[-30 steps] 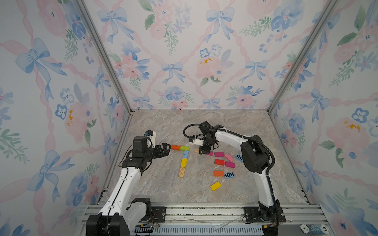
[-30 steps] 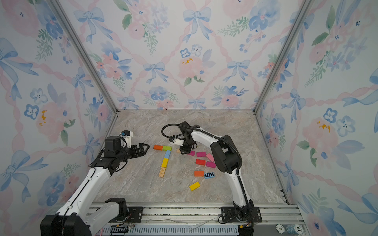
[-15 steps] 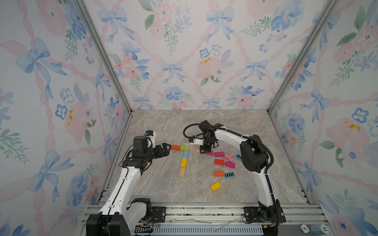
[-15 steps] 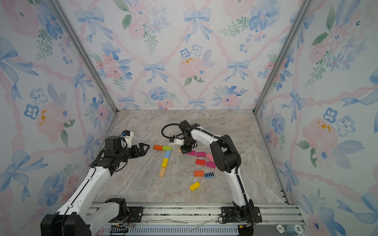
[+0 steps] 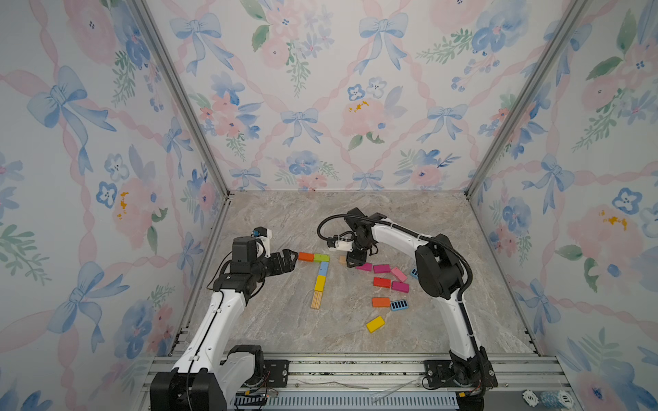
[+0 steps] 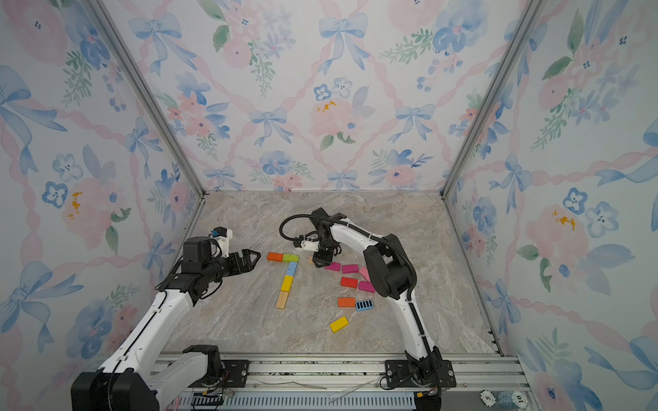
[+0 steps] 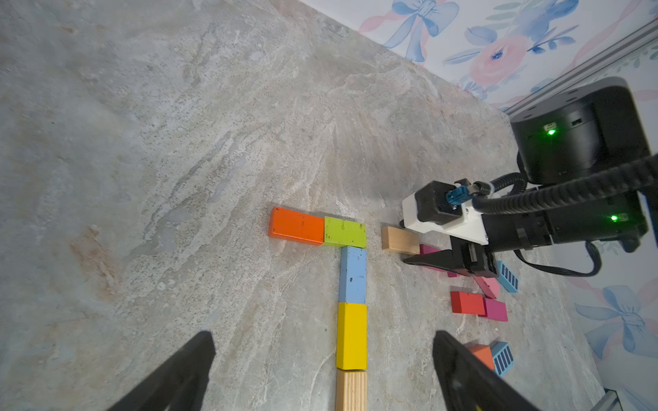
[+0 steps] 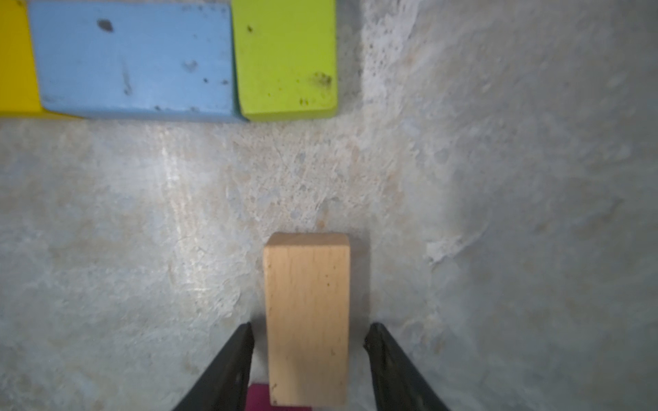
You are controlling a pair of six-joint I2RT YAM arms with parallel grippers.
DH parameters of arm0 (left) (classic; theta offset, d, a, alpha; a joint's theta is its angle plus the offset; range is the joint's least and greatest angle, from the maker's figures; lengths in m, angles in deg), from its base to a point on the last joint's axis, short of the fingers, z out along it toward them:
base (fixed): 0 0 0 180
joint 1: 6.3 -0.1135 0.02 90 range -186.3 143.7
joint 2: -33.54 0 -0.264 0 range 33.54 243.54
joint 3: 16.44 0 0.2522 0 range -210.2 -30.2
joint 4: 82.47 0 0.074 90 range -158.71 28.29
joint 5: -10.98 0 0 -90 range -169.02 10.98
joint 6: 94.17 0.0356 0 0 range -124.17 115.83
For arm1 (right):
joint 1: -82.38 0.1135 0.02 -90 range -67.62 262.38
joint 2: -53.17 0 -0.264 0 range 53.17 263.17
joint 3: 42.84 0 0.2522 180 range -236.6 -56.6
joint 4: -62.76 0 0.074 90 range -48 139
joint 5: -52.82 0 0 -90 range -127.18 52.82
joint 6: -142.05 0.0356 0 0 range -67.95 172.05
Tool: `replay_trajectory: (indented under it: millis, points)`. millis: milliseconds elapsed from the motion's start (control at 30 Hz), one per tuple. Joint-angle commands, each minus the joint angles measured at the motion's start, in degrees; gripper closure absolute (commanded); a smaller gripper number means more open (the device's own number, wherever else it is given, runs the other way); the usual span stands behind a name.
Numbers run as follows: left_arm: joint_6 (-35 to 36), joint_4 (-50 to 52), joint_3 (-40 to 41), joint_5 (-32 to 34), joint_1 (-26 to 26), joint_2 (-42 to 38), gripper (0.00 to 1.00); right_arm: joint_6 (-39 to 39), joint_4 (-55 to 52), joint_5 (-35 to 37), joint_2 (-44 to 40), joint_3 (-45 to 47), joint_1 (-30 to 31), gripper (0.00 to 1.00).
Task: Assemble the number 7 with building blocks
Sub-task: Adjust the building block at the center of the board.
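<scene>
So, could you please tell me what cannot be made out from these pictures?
Both top views: the tan block is mostly hidden under the right gripper.
A top view: a striped blue block is half covered by the right arm.
Left wrist view: the lined wood block is cut off by the frame edge.
Right wrist view: the yellow block is cut off by the frame edge.

green block (image 5: 321, 257), light blue block (image 5: 323, 268), tan block (image 8: 307, 316), floral walls (image 5: 320, 106)
</scene>
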Motion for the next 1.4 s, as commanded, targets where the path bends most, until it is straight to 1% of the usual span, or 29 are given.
replay_trajectory:
  millis: [0, 100, 200, 233, 333, 500, 767, 867, 1000, 1067, 1133, 1233, 1333, 1367]
  points:
    - [0.8, -0.6, 0.5, 0.1, 0.1, 0.6, 0.02, 0.9, -0.1, 0.5, -1.2, 2.2, -1.0, 0.37]
    - [0.9, -0.6, 0.5, 0.1, 0.1, 0.5, 0.02, 2.7, 2.6, -1.0, -5.2, 5.5, -1.5, 0.31]
    - [0.8, -0.6, 0.5, 0.0, 0.1, 0.4, 0.02, 4.3, 4.9, -2.9, -9.7, 9.2, -2.5, 0.29]
    - [0.8, -0.6, 0.6, 0.0, 0.1, 0.3, 0.02, 4.9, 5.2, -3.4, -10.8, 10.4, -3.0, 0.27]
    - [0.8, -0.6, 0.5, -0.2, 0.2, 0.3, 0.02, 5.2, 5.0, -4.3, -12.9, 13.3, -4.2, 0.27]
    - [0.8, -0.6, 0.6, -0.4, 0.1, 0.2, 0.02, 4.7, 4.3, -3.4, -13.2, 16.0, -4.7, 0.27]
    - [0.8, -0.6, 0.6, -0.3, 0.2, 0.2, 0.02, 3.1, 3.0, 0.5, -10.0, 15.8, -3.8, 0.29]
    - [0.8, -0.6, 0.6, -0.3, 0.2, 0.4, 0.02, 3.0, 3.8, 0.8, -9.4, 16.0, -3.8, 0.35]
    - [0.8, -0.6, 0.6, -0.4, 0.2, 0.6, 0.02, 2.7, 4.4, 0.8, -8.4, 16.1, -3.8, 0.54]
    - [0.8, -0.6, 0.5, -0.4, 0.2, 0.7, 0.02, 2.6, 5.1, 1.1, -8.2, 16.6, -3.7, 0.60]
    - [0.8, -0.6, 0.5, -0.4, 0.2, 0.8, 0.02, 2.4, 6.1, 1.4, -8.3, 17.0, -3.6, 0.65]
    - [0.8, -0.6, 0.6, -0.4, 0.2, 1.1, 0.02, 1.8, 6.8, 2.4, -8.1, 17.0, -3.6, 0.66]
    - [0.8, -0.6, 0.5, -0.4, 0.2, 1.2, 0.02, 0.4, 6.8, 2.7, -7.9, 16.6, -3.5, 0.71]
    - [0.8, -0.6, 0.5, -0.4, 0.2, 1.1, 0.02, 0.2, 6.7, 2.7, -7.8, 16.4, -3.5, 0.71]
